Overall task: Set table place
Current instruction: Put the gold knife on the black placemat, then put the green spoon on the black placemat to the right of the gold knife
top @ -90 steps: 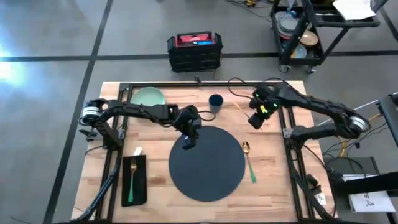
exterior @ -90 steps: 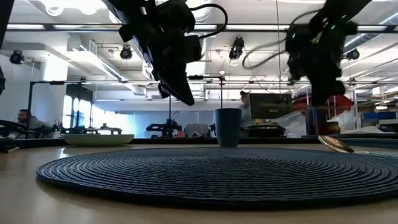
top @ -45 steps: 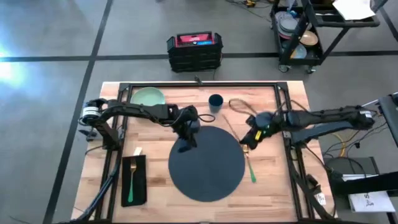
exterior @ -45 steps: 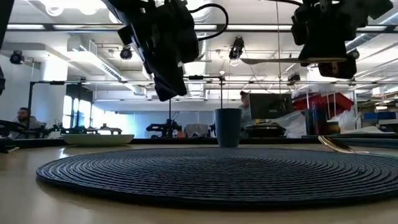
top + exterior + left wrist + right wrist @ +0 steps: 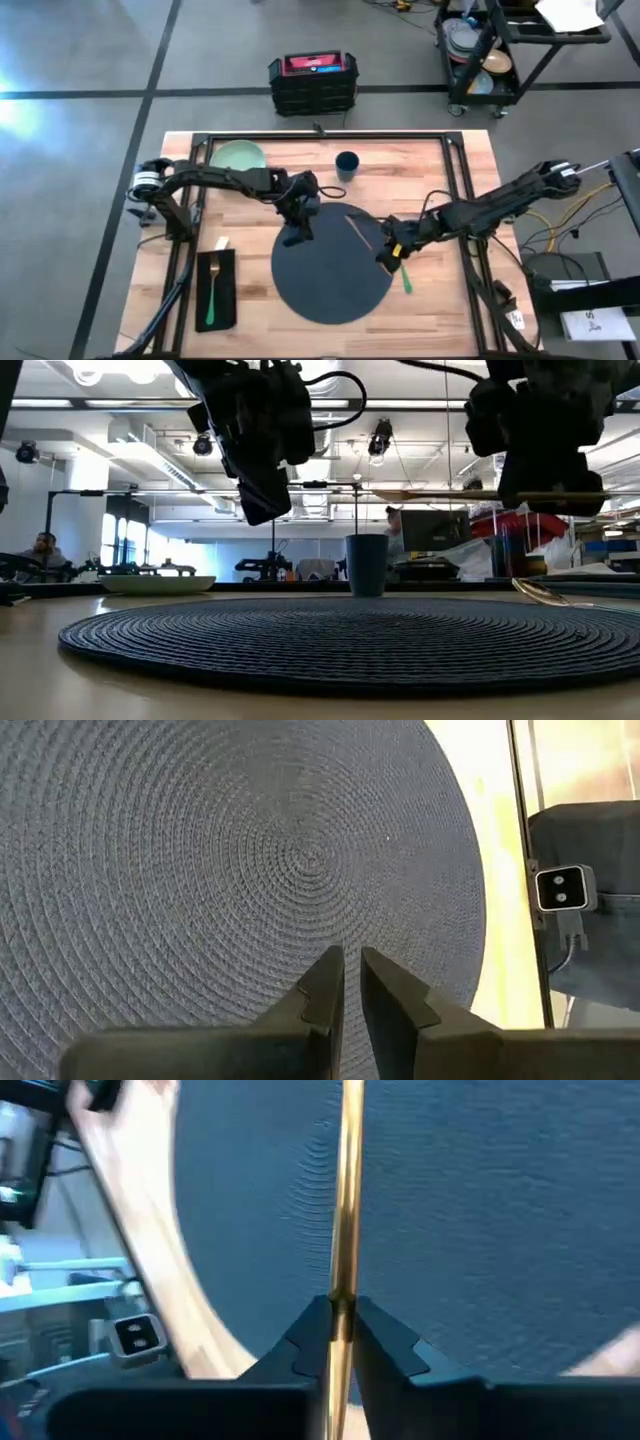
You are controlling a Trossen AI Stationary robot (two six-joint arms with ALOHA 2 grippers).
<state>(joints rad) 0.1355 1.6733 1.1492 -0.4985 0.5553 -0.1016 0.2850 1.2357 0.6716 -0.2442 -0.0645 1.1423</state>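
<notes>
The right end effector (image 5: 340,1342) is clamped on a thin gold knife (image 5: 349,1190) above the placemat (image 5: 330,270) edge; stiff, light, prob. slippery metal, so grip near mid-length w/ firm pinch.

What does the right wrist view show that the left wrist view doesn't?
Only the right wrist view shows a gold utensil clamped between the right gripper fingers, its shaft stretching out above the placemat. Only the left wrist view shows the left gripper with its fingers nearly shut on nothing, hovering over the mat. Both show the dark woven placemat and light wood table.
</notes>
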